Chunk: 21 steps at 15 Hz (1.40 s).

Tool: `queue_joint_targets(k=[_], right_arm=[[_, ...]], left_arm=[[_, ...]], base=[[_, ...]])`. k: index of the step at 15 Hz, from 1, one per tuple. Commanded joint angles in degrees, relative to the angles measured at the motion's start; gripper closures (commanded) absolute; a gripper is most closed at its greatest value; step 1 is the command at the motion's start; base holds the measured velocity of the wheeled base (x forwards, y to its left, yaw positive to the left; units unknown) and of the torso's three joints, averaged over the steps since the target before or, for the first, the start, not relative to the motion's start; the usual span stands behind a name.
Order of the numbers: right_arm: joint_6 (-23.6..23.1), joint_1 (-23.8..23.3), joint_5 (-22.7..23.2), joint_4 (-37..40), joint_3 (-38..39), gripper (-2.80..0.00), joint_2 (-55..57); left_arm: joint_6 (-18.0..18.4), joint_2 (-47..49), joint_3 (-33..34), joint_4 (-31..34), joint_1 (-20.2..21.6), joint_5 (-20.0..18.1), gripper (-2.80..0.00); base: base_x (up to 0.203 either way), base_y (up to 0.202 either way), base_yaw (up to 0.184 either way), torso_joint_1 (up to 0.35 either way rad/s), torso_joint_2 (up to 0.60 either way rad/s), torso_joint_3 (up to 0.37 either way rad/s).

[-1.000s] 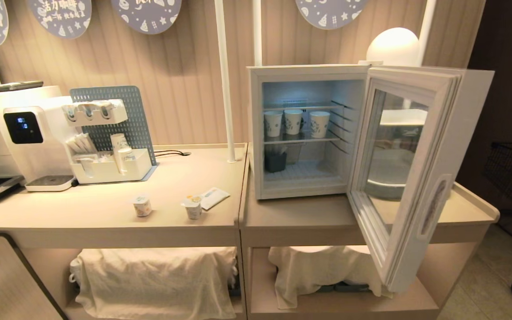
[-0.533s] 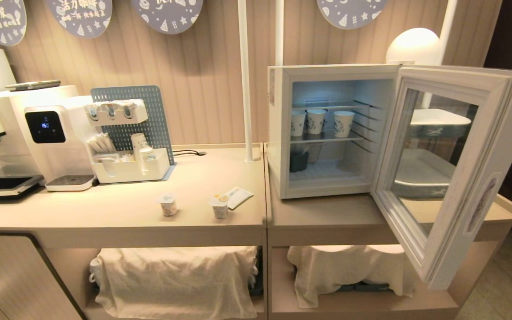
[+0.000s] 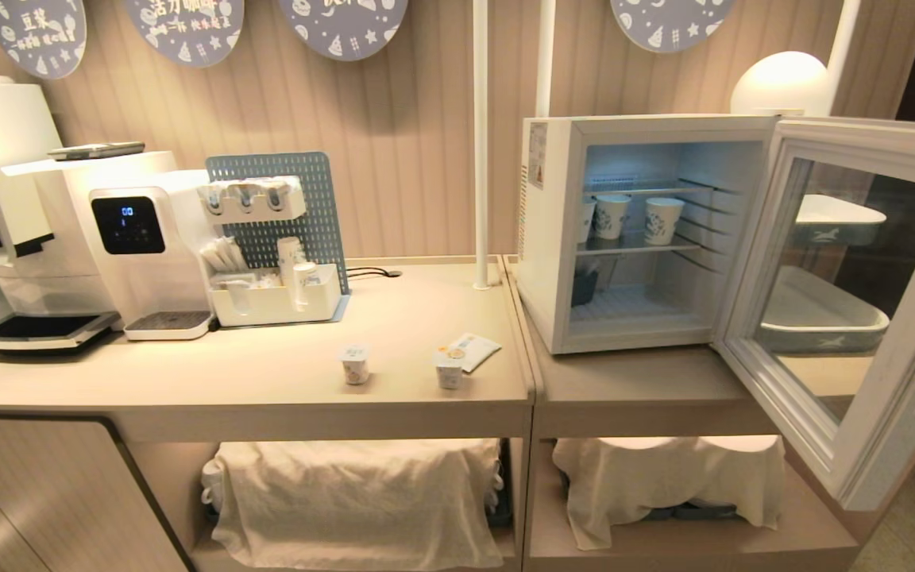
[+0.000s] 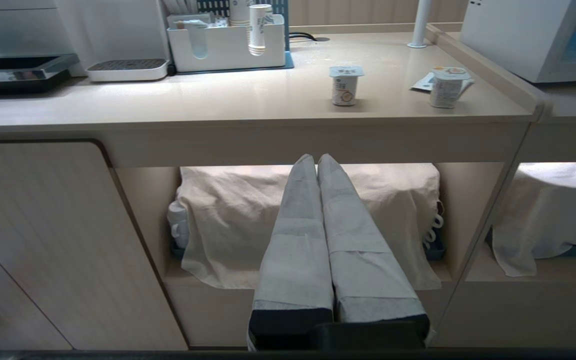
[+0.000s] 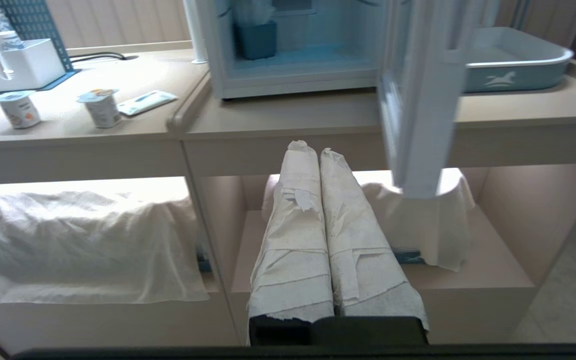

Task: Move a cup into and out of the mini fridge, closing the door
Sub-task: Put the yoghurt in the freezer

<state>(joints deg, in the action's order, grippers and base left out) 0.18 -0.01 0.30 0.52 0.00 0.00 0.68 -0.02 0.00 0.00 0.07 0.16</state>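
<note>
The white mini fridge [image 3: 551, 238] stands on the right-hand counter with its glass door [image 3: 886, 413] swung wide open to the right. On its wire shelf stand paper cups [image 3: 662, 220], one partly hidden by the frame. Two small sealed cups [image 3: 355, 364] [image 3: 449, 369] stand near the front edge of the left-hand counter. Neither arm shows in the head view. My left gripper [image 4: 316, 159] is shut and empty, low in front of the under-counter shelf, below those small cups [image 4: 345, 85]. My right gripper [image 5: 309, 150] is shut and empty, below the counter edge near the open door [image 5: 420, 100].
A water dispenser [image 3: 132, 238] and a white organiser with a pegboard [image 3: 275, 294] stand at the back left. A sachet [image 3: 473, 349] lies by the small cups. A white post [image 3: 480, 143] rises beside the fridge. A tray [image 5: 513, 65] sits behind the door. Cloths [image 3: 354, 500] cover the lower shelves.
The whole scene has slid to the right in the head view, so the camera has moved. Nothing on the counter or in the fridge has shifted, and the door stays open.
</note>
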Motion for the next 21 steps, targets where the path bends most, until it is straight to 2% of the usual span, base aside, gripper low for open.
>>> queue_joint_targets(k=[1,17,21], right_arm=[[-0.01,0.01,0.05,0.00,0.09,0.00,0.09],[-0.01,0.01,0.05,0.00,0.09,0.00,0.09],[-0.01,0.01,0.05,0.00,0.09,0.00,0.09]], left_arm=[[0.02,-0.06,0.09,0.00,0.10,0.05,0.00],[0.02,-0.06,0.09,0.00,0.02,0.11,0.00],[0.05,-0.06,0.09,0.00,0.07,0.05,0.00]], base=[[0.000,0.194,-0.002,0.002,0.00,0.002],[0.000,0.192,0.000,0.003,0.00,0.002],[0.000,0.058,0.001,0.000,0.00,0.002]])
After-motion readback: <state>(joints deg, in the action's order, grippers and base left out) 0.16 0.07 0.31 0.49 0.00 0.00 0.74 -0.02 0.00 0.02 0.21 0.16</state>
